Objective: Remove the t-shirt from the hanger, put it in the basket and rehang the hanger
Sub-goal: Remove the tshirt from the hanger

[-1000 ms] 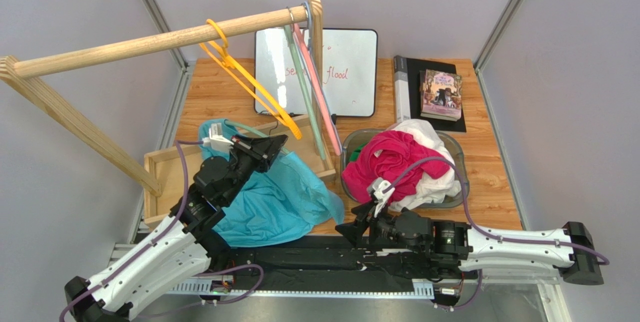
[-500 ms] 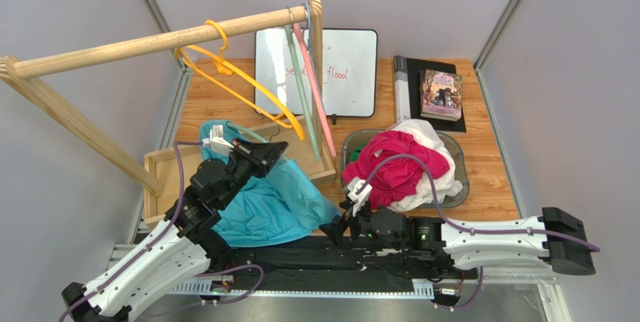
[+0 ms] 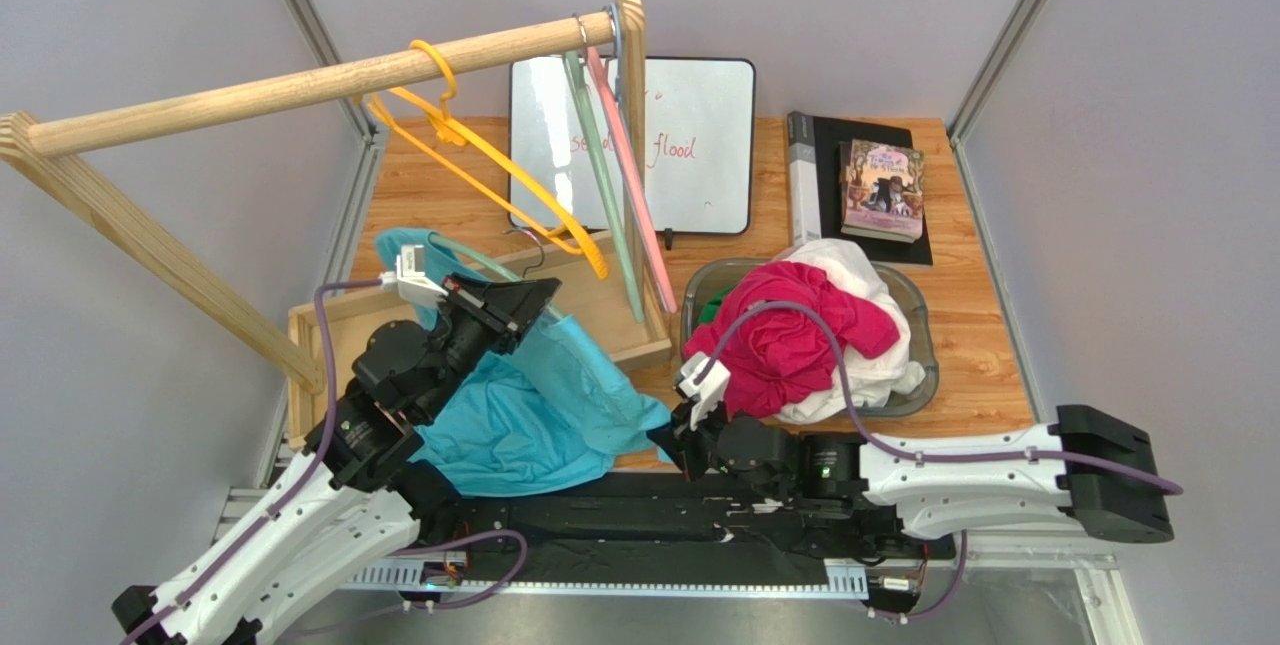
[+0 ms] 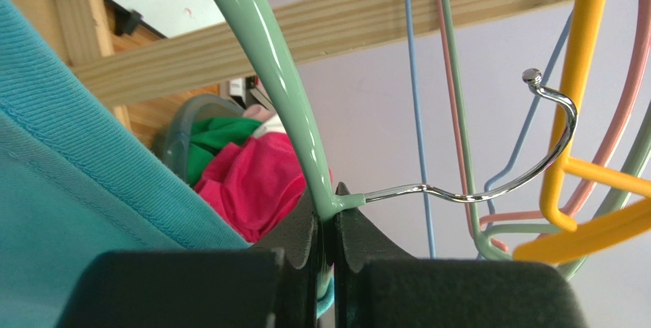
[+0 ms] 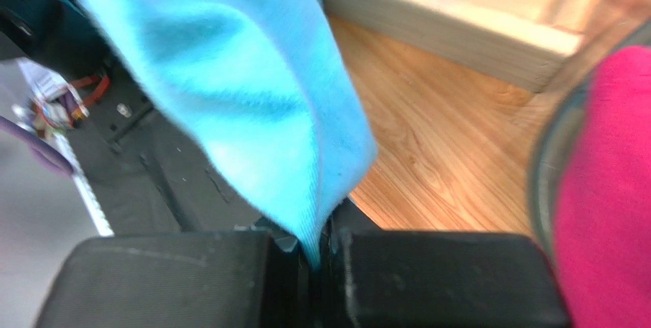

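The teal t-shirt (image 3: 526,408) hangs from a mint-green hanger (image 4: 279,84) with a chrome hook (image 4: 474,191), low over the table's near left. My left gripper (image 3: 526,297) is shut on the hanger's neck, where the hook meets the green arm; in the left wrist view the gripper (image 4: 327,207) pinches it, with the t-shirt (image 4: 69,191) on the left. My right gripper (image 3: 673,435) is shut on the t-shirt's lower right corner. In the right wrist view the t-shirt (image 5: 244,76) tapers down into the closed gripper (image 5: 321,242).
A wooden rack rail (image 3: 331,80) crosses above, carrying a yellow hanger (image 3: 481,173) and green and pink hangers (image 3: 619,180). A wooden tray (image 3: 323,333) lies left. A grey bin (image 3: 923,327) of pink and white clothes (image 3: 781,333) sits right; a whiteboard (image 3: 706,113) and books (image 3: 879,188) lie behind.
My right gripper moved left to the t-shirt's lower corner and shut on it. The left arm drew the hanger slightly left. The yellow hanger swung on the rail.
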{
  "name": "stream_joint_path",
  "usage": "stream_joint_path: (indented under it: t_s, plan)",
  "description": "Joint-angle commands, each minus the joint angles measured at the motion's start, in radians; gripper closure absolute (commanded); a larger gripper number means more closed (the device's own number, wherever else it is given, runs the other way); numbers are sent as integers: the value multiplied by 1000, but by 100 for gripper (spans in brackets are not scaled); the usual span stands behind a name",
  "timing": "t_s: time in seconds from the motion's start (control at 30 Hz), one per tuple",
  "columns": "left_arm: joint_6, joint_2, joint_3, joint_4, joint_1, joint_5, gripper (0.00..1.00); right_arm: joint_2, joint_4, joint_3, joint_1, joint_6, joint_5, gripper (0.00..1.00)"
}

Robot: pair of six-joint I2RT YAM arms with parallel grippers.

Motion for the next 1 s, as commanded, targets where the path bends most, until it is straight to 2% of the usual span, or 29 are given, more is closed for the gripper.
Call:
stream_joint_path:
  t_s: [0.0, 0.17, 0.2, 0.27, 0.43, 0.57, 0.6, 0.67, 0.73, 0.83, 0.87, 0.97]
  plan:
    - [125, -47, 60, -50, 2, -148, 100, -175, -118, -1, 1, 67, 95, 100]
    - [186, -124, 54, -92, 2, -352, 100, -426, -255, -59, 16, 130, 236, 100]
    - [185, -135, 52, -113, 2, -381, 100, -524, -296, -73, 16, 159, 259, 100]
    - [164, -179, 49, -136, 2, -453, 100, -618, -335, -114, 16, 182, 310, 100]
    - [13, -274, 6, -172, 2, -561, 100, -886, -425, -202, 16, 270, 365, 100]
    - [-57, -337, -8, -164, 2, -606, 100, -1005, -455, -286, 16, 297, 376, 100]
    - [-73, -342, -9, -161, 2, -606, 100, -1008, -406, -303, 16, 273, 363, 100]
    - [-62, -348, -11, -109, 2, -571, 100, -955, -297, -344, 16, 169, 253, 100]
    - [-42, -342, 2, -90, 2, -526, 100, -867, -193, -346, 16, 159, 161, 100]
    - [-93, -302, 19, -116, 2, -443, 100, -608, -71, -303, 15, 155, 83, 100]
    - [-105, -296, 9, -77, 0, -426, 100, -456, -47, -284, 15, 158, 64, 100]
    - [-145, -273, -26, -14, 2, -356, 100, -234, 62, -202, 13, 176, -9, 100]
